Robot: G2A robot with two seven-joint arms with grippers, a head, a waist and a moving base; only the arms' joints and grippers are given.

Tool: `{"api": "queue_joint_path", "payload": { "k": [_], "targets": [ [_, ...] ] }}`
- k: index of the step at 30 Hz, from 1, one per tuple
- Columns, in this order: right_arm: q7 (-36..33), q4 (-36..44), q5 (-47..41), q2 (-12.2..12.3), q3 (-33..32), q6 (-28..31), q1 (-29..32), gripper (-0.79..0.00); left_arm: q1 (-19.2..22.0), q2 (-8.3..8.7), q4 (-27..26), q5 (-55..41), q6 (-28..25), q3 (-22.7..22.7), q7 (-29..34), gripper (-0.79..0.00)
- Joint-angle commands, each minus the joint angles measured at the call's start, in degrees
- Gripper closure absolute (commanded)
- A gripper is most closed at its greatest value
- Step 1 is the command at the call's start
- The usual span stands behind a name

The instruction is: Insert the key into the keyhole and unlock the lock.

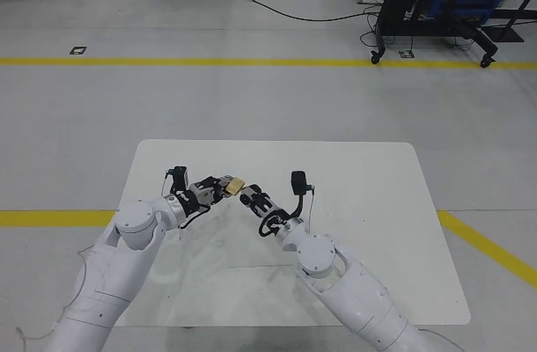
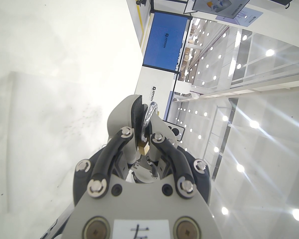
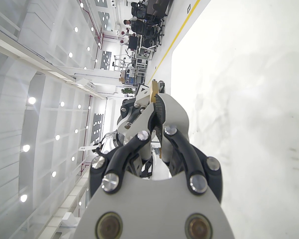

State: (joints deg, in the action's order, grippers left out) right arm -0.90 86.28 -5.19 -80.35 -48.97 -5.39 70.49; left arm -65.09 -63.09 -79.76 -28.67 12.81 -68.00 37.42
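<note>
Above the middle of the white table [image 1: 365,185], both grippers meet tip to tip. My left gripper [image 1: 217,187] is shut on the padlock [image 1: 235,185] by its silver shackle [image 2: 150,113]. A strip of the brass body [image 2: 144,149] shows between the fingers. My right gripper [image 1: 250,197] is shut on a thin brass piece, apparently the key [image 3: 160,153], mostly hidden by the pads. Its tip touches the brass lock [image 3: 154,92], behind which the left gripper [image 3: 139,105] stands. Whether the key sits in the keyhole I cannot tell.
The tabletop [image 3: 239,88] lies bare under both arms, with its rounded corners and edges well away from the grippers. On the floor beyond, yellow lines [image 1: 207,62] run across and a black wheeled frame [image 1: 436,26] stands far back right.
</note>
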Motion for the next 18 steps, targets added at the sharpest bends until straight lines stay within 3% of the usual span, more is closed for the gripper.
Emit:
{"api": "queue_joint_path", "payload": {
  "k": [1,12,18],
  "targets": [
    [0.1,-0.1,0.1,-0.1,0.0,0.1,0.0,-0.785,0.0,-0.04,0.1,-0.1,0.1,-0.1,0.0,0.000],
    [0.3,0.0,0.4,-0.4,-0.8,1.9,0.3,-0.785,0.0,-0.14,2.0,-1.6,-0.3,-1.2,0.3,0.000],
    [0.3,0.0,0.4,-0.4,-0.8,1.9,0.3,-0.785,1.0,-0.35,6.2,-6.9,0.8,-2.2,4.6,0.000]
  ]
}}
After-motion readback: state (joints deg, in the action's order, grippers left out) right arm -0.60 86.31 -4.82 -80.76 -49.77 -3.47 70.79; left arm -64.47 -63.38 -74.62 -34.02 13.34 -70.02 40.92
